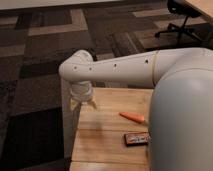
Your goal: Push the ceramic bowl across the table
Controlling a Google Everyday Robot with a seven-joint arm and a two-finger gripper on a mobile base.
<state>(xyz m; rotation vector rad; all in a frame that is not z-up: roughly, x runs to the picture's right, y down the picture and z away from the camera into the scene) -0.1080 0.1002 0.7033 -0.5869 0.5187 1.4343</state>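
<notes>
While the arm [120,67] reaches from the right edge of the view out to the left, its wrist bends down and the gripper [83,105] hangs over the far left corner of the table [100,135]. Its two yellowish fingertips [74,104] stand apart and nothing sits between them, so the pincer is released and grasps nothing. The tips do not touch the wood but hover well above it.

The bowl is not to be seen; the arm's bulky white shell covers the whole right part of the table, and what lies behind it is hidden.

On the bare planks to the right of the gripper, well apart from it, lies a thin orange thing [132,117], slanted, with its right end close to the shell. Nearer the camera, a flat dark packet [136,138] lies just beside the shell too, apart from the orange thing.

Beyond the table spreads a carpet [40,50] of dark and grey-brown blocks, and a black office chair [177,17] stands at the top right.
</notes>
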